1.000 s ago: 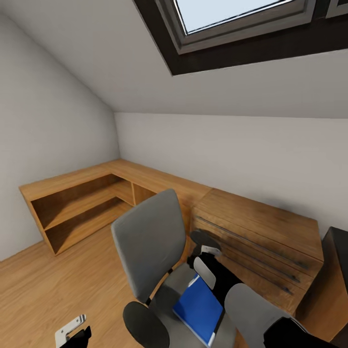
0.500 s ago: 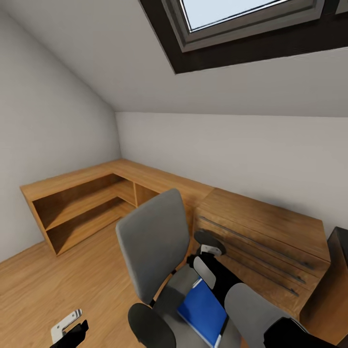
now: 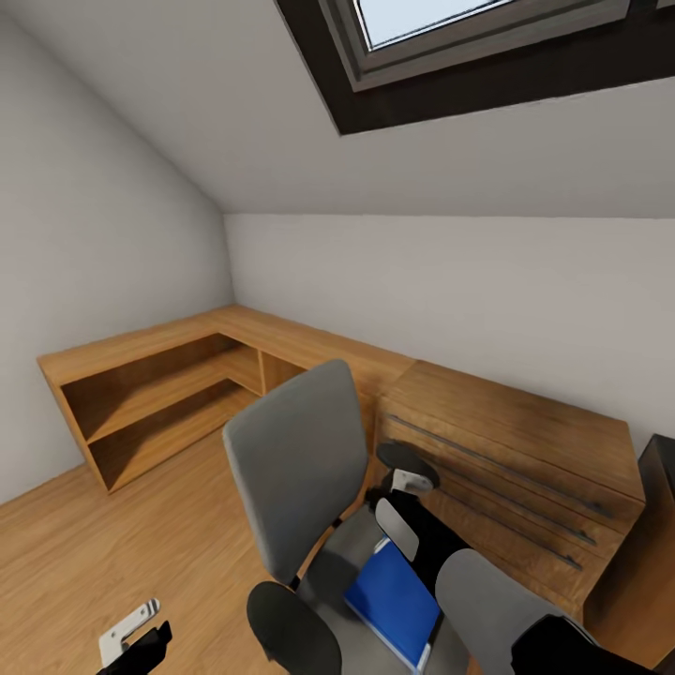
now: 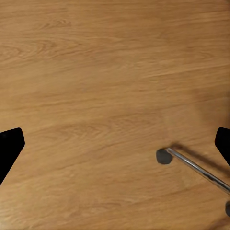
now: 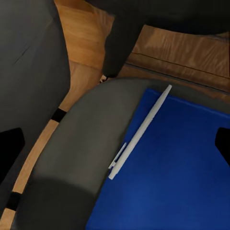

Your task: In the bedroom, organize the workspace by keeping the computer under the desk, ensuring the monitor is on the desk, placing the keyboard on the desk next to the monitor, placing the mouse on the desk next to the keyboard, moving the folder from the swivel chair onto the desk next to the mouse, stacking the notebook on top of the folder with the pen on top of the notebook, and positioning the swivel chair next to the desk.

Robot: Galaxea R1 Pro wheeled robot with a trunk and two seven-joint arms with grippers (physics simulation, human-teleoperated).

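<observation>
The blue folder lies on the swivel chair seat, at about 5 o'clock in the head view, with the pen resting along its edge. The right gripper hangs over them with its fingers spread wide, holding nothing, likely so it can grab the pen or folder. The left gripper is spread too, over bare floor.

The swivel chair seat carries the folder and pen.

Sloped ceiling, skylight, white walls, wood floor, corner shelving.

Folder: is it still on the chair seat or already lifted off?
On the seat. The blue folder lies flat on the swivel chair seat, the pen resting along its edge; the right tool is open above it.
</observation>
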